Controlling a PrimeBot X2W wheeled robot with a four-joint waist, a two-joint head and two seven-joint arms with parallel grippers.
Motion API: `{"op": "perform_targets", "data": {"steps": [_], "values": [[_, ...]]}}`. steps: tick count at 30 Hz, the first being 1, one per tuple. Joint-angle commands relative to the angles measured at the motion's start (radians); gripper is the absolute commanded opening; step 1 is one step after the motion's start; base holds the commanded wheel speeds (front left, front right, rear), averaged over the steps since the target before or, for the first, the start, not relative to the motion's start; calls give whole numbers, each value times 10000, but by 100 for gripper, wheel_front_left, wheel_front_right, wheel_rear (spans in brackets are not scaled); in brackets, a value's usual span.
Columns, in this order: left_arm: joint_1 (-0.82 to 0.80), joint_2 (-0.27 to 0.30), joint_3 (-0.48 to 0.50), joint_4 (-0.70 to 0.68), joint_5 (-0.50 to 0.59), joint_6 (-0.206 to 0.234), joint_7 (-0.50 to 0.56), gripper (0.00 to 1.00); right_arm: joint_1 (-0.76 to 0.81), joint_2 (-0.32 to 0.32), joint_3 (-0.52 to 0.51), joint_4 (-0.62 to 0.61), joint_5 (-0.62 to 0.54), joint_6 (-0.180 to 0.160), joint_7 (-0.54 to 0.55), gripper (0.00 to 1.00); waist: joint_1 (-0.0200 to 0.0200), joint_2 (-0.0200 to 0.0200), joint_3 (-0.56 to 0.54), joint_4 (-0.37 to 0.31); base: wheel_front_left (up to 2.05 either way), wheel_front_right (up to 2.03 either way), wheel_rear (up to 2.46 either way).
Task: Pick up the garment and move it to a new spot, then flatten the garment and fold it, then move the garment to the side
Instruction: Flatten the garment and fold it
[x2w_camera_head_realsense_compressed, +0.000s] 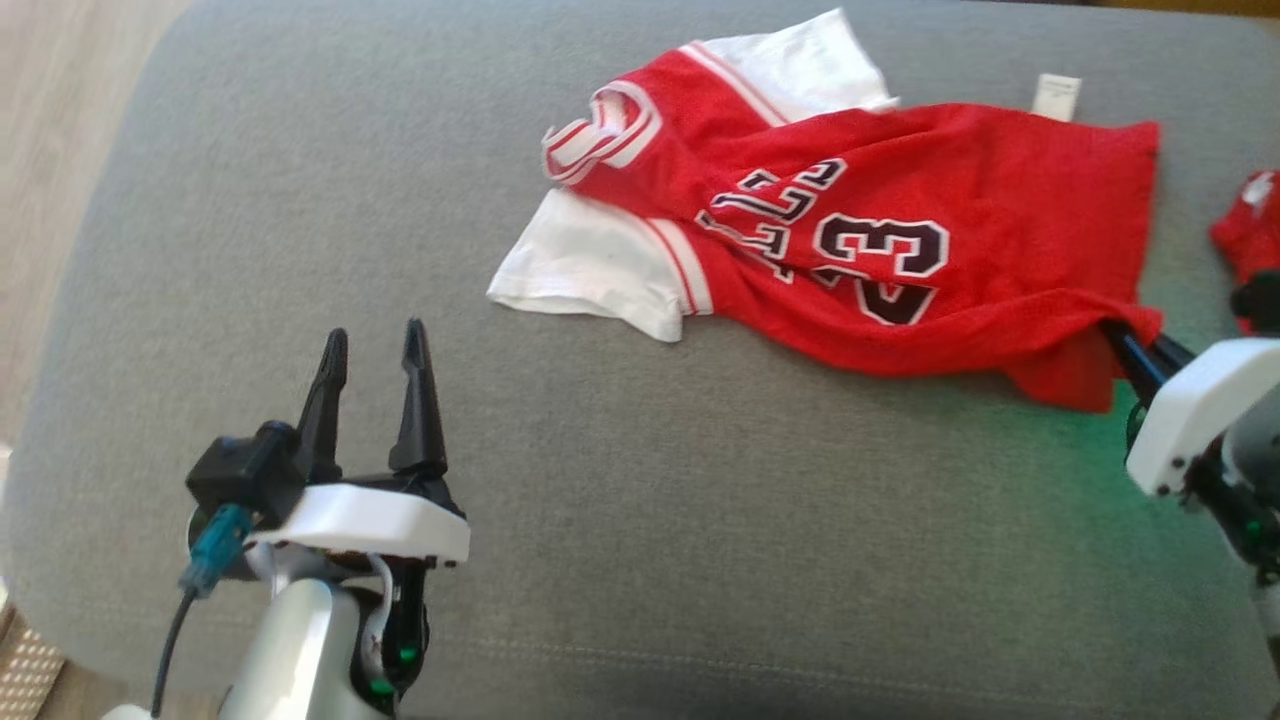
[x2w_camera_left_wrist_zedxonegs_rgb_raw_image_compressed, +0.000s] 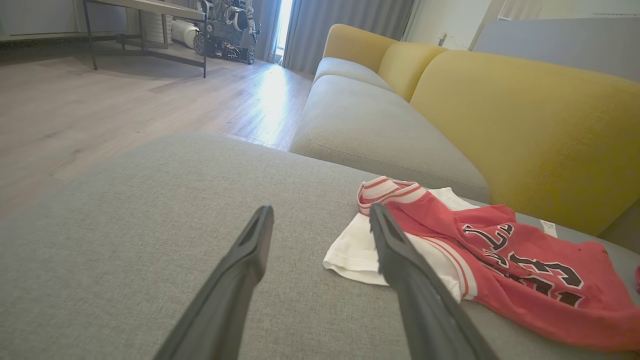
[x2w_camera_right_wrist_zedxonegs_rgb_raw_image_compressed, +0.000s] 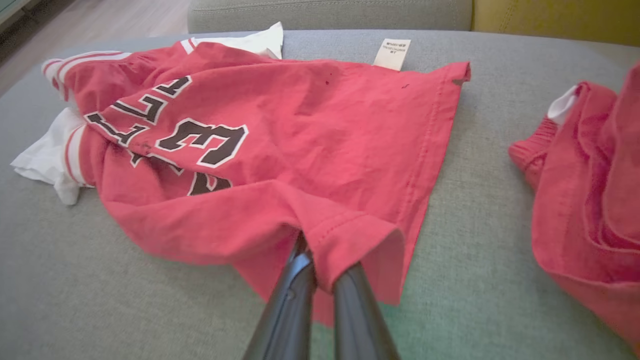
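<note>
The garment is a red jersey with white sleeves and the number 23, lying rumpled on the grey cushion. My right gripper is shut on its lower hem corner, and in the right wrist view the red cloth drapes over the closed fingertips of that gripper. My left gripper stands open at the lower left, apart from the jersey. Seen from the left wrist, the gripper points toward the white sleeve with nothing between its fingers.
A second red cloth lies at the right edge of the cushion, also beside the jersey. A yellow sofa backrest rises behind. Wooden floor lies beyond the cushion's left edge. A white label sticks out at the jersey's far edge.
</note>
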Motion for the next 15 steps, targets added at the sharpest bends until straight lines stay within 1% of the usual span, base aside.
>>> {"op": "perform_targets", "data": {"steps": [1,4,10,11,12,13,15], "values": [[-447,91,233,-294,-32,26,-53,100,-420,-151,59,66,-103,-7,-203,0,0,0,197,228,0,0,0],[-509,91,113,-283,-67,54,-53,100,-912,-70,81,1023,-122,-7,-441,0,0,0,337,389,0,0,0],[-607,91,-1,-328,-97,114,-53,100,-1606,-123,339,2725,-193,-7,-877,0,0,0,611,549,0,0,0],[-618,91,-5,-328,-88,123,-53,100,-1718,-117,345,2994,-217,-7,-1012,13,0,0,640,542,0,0,0],[-628,91,-11,-321,-75,130,-53,100,-1835,-120,365,3251,-290,-7,-1174,45,0,0,668,528,0,0,0],[-643,91,-24,-309,-56,131,-53,100,-1948,-122,386,3486,-384,-7,-1365,100,0,0,689,513,0,0,0],[-688,91,-57,-289,-35,143,-53,100,-2184,-83,354,3978,-599,-7,-1792,100,0,0,708,471,0,0,0]]}}
